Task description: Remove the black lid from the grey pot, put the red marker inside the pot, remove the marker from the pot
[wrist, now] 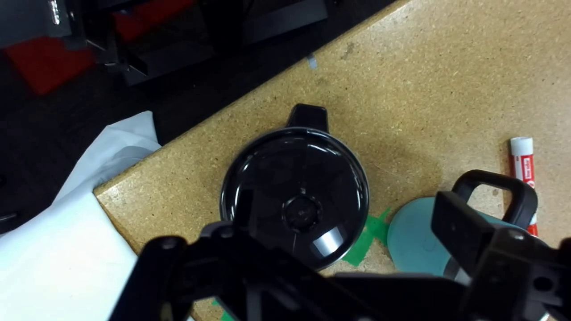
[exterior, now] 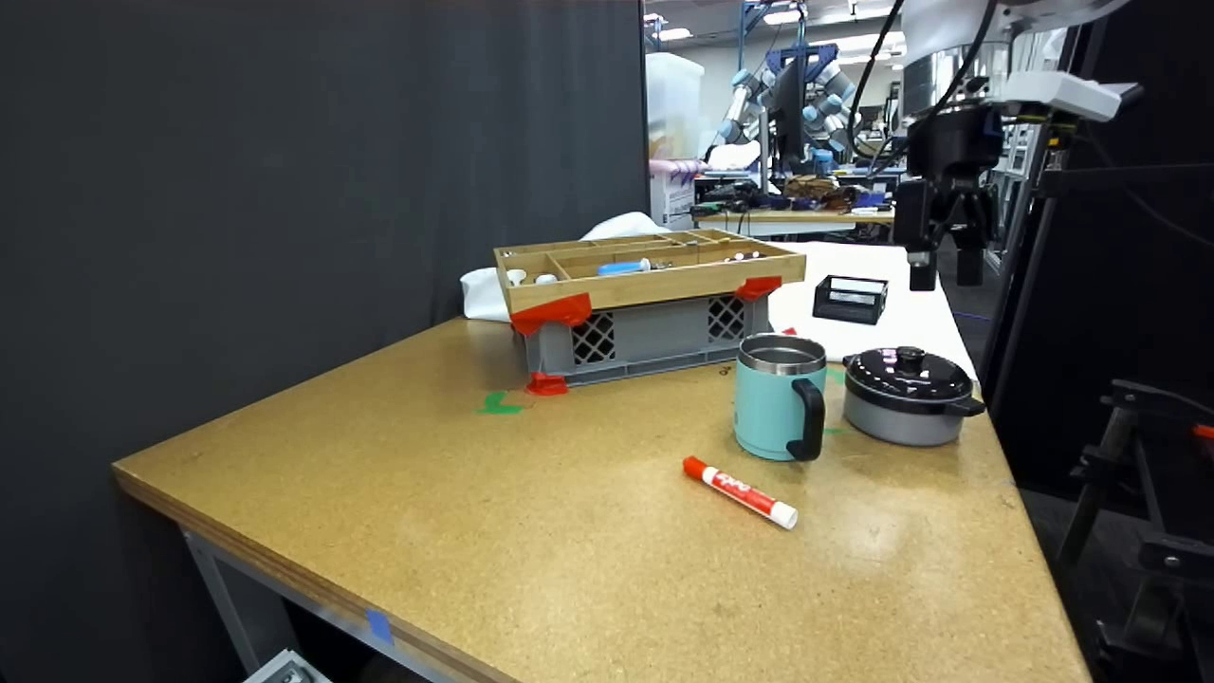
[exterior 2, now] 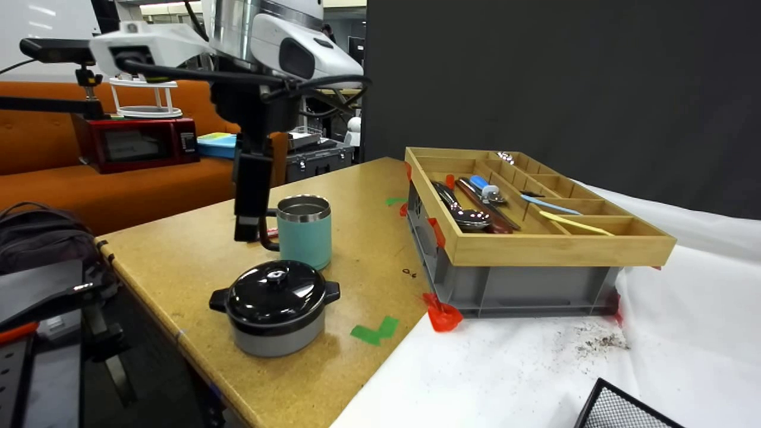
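Three things sit toward the right of the table (exterior: pixel 531 531) in an exterior view: the mug (exterior: pixel 766 417), upright, its handle (exterior: pixel 809 422) at the right; the pot (exterior: pixel 896 427), just beside it, with the lid (exterior: pixel 882 373) seated on top; and the marker (exterior: pixel 740 492), lying nearer the camera, apart from both, its red end toward the crate (exterior: pixel 654 339). The crate carries a tray (exterior: pixel 664 286). The pincer (exterior: pixel 946 273) hangs in the air, higher than the pot, its fingers (exterior: pixel 969 267) apart. A black bin (exterior: pixel 847 311) stands on a white sheet (exterior: pixel 910 323) beyond the pot. In an exterior view with green tape (exterior 2: pixel 365 334) near the pot, the pincer is seen side-on, so its gap cannot be told there; it hangs before the mug's handle, and the marker shows in part behind both. The tray holds utensils (exterior 2: pixel 472 221); behind are a microwave (exterior 2: pixel 131 145) and a sofa (exterior 2: pixel 137 193). In the wrist view the lid takes the middle, covering the pot; the spread fingers come in from the bottom, one overlapping the lid, one overlapping the mug. The marker lies at the right, partly hidden by the mug's handle.
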### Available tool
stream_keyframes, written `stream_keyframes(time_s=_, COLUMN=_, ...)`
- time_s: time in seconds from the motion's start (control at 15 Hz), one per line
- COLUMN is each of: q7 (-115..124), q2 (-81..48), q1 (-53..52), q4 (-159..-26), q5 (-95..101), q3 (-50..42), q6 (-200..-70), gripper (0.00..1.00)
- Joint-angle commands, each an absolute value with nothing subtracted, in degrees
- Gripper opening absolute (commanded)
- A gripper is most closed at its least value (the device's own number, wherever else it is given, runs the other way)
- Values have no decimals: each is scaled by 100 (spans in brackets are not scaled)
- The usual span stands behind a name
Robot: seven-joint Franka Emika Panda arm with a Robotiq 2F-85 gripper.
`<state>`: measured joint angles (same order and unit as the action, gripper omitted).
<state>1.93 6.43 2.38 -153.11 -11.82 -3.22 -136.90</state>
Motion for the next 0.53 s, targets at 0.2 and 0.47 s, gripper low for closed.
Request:
stream_keyframes(time_s=0.2, q7=203, q2=389, q1=69, q4=-15761, q5=-1614, q3=-229, q6=-14819, gripper=100)
stream_keyframes(time_s=0.47, q7=119, q2=136, q1=6, q4=-15857, q5=-2053, q3=-199, q6=-15412, gripper=100)
